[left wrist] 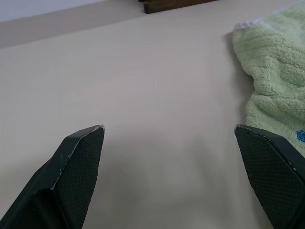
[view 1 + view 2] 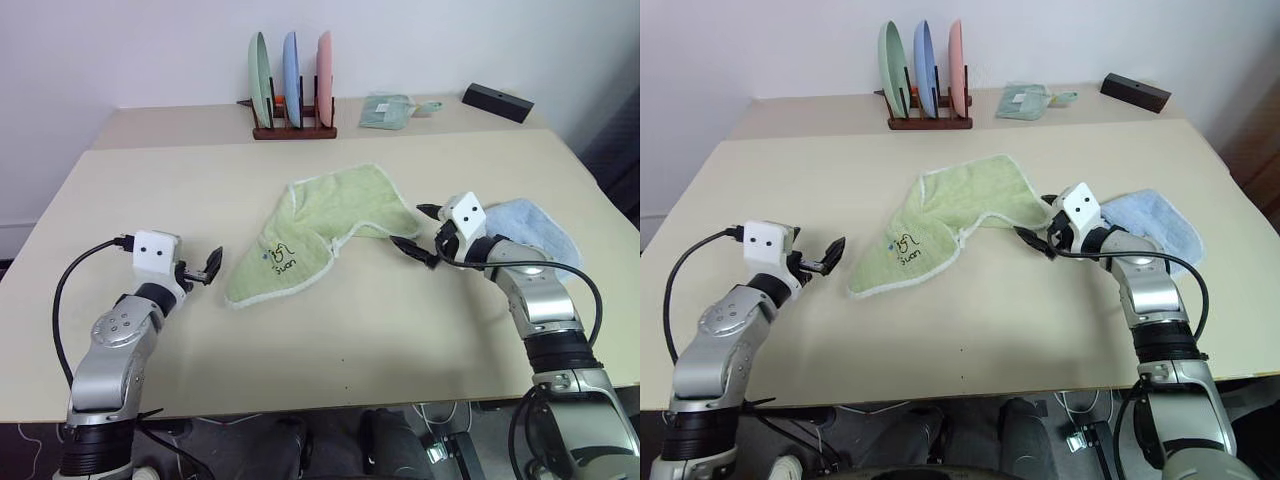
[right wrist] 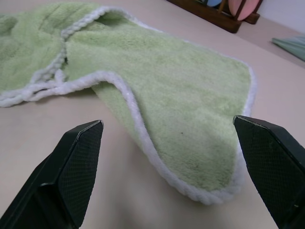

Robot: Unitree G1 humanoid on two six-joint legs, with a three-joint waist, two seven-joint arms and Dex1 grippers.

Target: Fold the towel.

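1. Beige table (image 2: 330, 350) stands before a white wall, and on it the green towel (image 2: 320, 225) lies crumpled, not flat, with one part turned over another.
2. At the far edge of the table are a plate rack (image 2: 293, 95), a small folded cloth (image 2: 385, 110) and a dark box (image 2: 497, 102), all well apart from both claws.
3. Left claw (image 2: 197, 270) is wide open and holds nothing; the towel's near corner with the dark mark lies just beside its tip, toward the middle of the table, not touching.
4. In the left wrist view the towel's edge is just beyond one finger (image 1: 271, 167), and bare table is between the two fingers.
5. Right claw (image 2: 418, 232) is also wide open and empty; it points at the towel's other corner, which lies right in front of it, between its two fingers in the right wrist view.
6. Blue towel (image 2: 540, 228) lies behind the right claw, partly under that arm; it is not the one to fold.
7. I judge that the folding is not yet begun: this is the approach, each claw coming to one corner.
8. Next move, I think, needs both claws low to the table, closing on the white edging, then pulling apart to spread the cloth flat.
9. One risk is that the right claw takes two layers where the edge is turned under.
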